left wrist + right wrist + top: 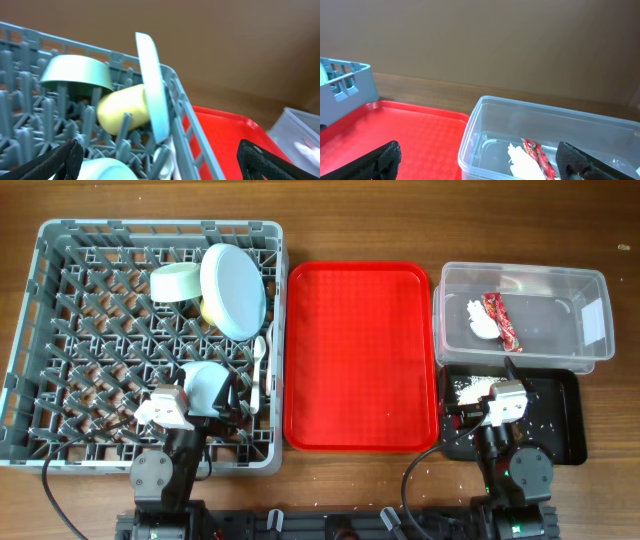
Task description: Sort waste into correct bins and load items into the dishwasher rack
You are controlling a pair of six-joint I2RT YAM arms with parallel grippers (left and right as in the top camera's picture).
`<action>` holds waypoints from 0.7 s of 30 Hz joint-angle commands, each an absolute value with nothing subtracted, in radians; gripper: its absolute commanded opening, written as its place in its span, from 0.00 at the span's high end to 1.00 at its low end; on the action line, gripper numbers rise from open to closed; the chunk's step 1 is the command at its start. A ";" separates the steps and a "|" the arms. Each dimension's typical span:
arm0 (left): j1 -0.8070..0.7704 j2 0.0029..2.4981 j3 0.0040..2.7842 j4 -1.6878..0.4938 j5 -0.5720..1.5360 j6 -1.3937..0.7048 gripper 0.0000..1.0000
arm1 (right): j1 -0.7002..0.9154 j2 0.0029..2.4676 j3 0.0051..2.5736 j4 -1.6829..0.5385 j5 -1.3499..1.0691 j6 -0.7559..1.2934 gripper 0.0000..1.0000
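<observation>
Left side of the overhead frame, pegs [110,330] in the dishwasher rack [150,227] keep the plate [232,290] standing on edge beside bowl [176,282] and cup [122,114], napkin [481,321] and wrapper [501,320] sit in the clear tub [520,272] upper right, and left claw [157,160] and right claw [477,160] hang wide open, empty.

Ahead of the left gripper [160,167] the dishwasher rack [30,115] is grey with a grid of pegs. In it are a light blue plate [150,85], a pale green bowl [75,72] and a yellow cup [122,112]. Ahead of the right gripper [480,167] the clear tub [485,125] shows a white napkin [522,160] and a shiny red wrapper [537,155]. Left of that gripper, the serving tray [410,130] is plain red.
</observation>
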State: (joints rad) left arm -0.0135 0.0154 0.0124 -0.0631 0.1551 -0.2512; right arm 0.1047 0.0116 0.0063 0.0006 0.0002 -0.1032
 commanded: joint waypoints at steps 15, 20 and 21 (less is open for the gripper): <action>-0.044 0.005 0.006 -0.076 0.028 -0.033 0.00 | 0.101 0.004 0.005 0.006 -0.010 -0.113 0.00; -0.044 0.005 0.006 -0.076 0.028 -0.033 0.00 | 0.101 0.004 0.005 0.006 -0.010 -0.113 0.00; -0.044 0.005 0.006 -0.076 0.028 -0.033 0.00 | 0.101 0.004 0.005 0.006 -0.010 -0.113 0.00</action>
State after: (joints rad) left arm -0.0395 0.0135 0.0124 -0.0711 0.0456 -0.0532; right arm 0.1047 0.0116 0.0063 0.0002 0.0002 -0.1032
